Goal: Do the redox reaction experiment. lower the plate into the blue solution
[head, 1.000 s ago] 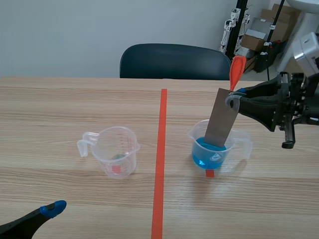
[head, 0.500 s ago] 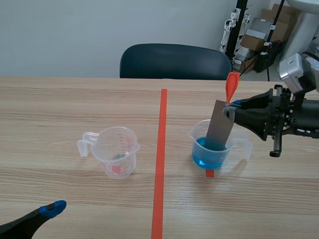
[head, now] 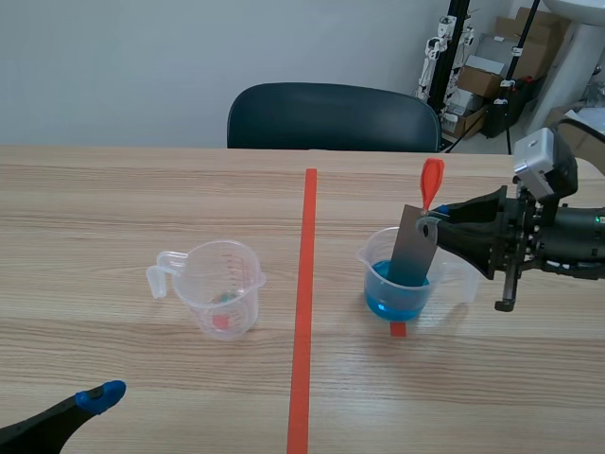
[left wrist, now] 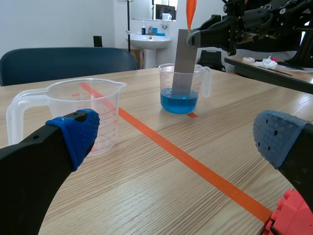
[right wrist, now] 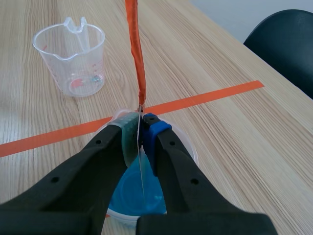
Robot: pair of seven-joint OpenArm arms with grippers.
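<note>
A grey metal plate [head: 414, 253] with an orange tag [head: 431, 182] at its top stands with its lower end in the blue solution [head: 395, 293] of a clear beaker [head: 452, 274] right of the tape line. My right gripper [head: 437, 223] is shut on the plate's top edge. In the right wrist view the thin plate [right wrist: 141, 171] runs down between the pads [right wrist: 150, 128] into the blue liquid [right wrist: 132, 188]. From the left wrist view the plate [left wrist: 185, 55] and beaker [left wrist: 180, 88] lie far ahead. My left gripper [left wrist: 176, 134] is open, low at the near left.
An empty clear measuring cup [head: 220, 287] stands left of the orange tape line [head: 303, 303]; it is close ahead of the left gripper as cup [left wrist: 73, 110]. A dark chair [head: 331, 115] stands behind the table. A red piece [left wrist: 288, 218] lies by the left gripper's right finger.
My right gripper has come down with the plate, so the plate sits deeper in the blue solution. The left arm has stayed still.
</note>
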